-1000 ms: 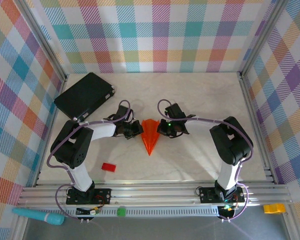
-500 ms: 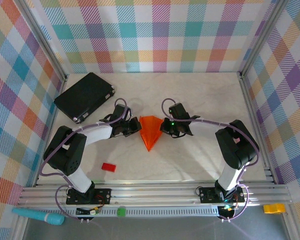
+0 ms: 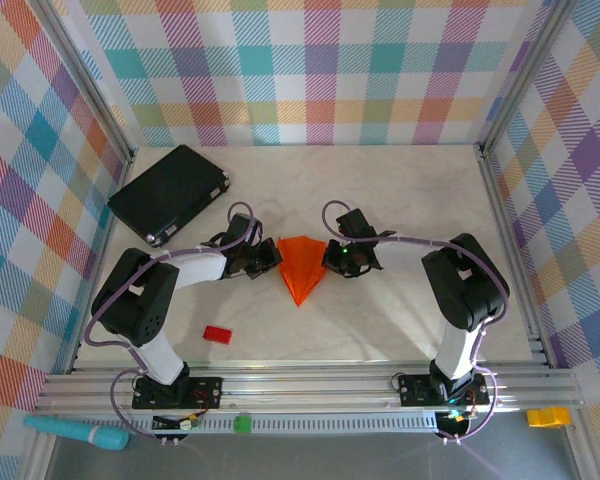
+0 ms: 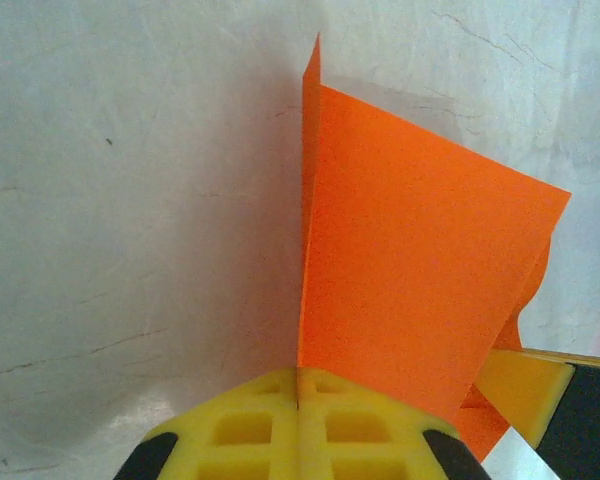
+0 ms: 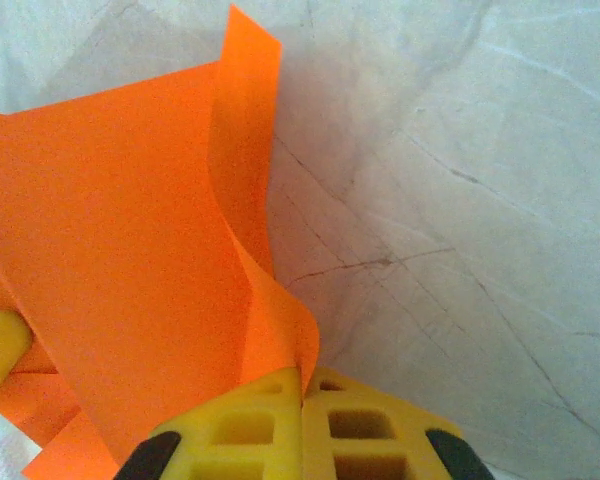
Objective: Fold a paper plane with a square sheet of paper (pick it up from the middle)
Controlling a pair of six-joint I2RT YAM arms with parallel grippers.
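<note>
The square sheet of paper is folded into an orange paper plane [image 3: 302, 265] with a wide far end and its point toward the near edge. It lies mid-table between the two grippers. My left gripper [image 3: 273, 257] is shut on the plane's left wing edge, and in the left wrist view the paper plane [image 4: 410, 280] rises from the closed left gripper [image 4: 300, 375]. My right gripper [image 3: 330, 258] is shut on the right wing edge. In the right wrist view the paper plane [image 5: 130, 250] curls into the closed right gripper [image 5: 302, 375].
A black flat case [image 3: 170, 193] lies at the far left of the table. A small red block [image 3: 216, 334] sits near the left arm's base. Plaid walls stand on three sides, and a metal rail [image 3: 310, 385] runs along the near edge.
Both grippers have moved slightly apart, spreading the plane's wings wider than a second ago. Both stay closed on the paper.
</note>
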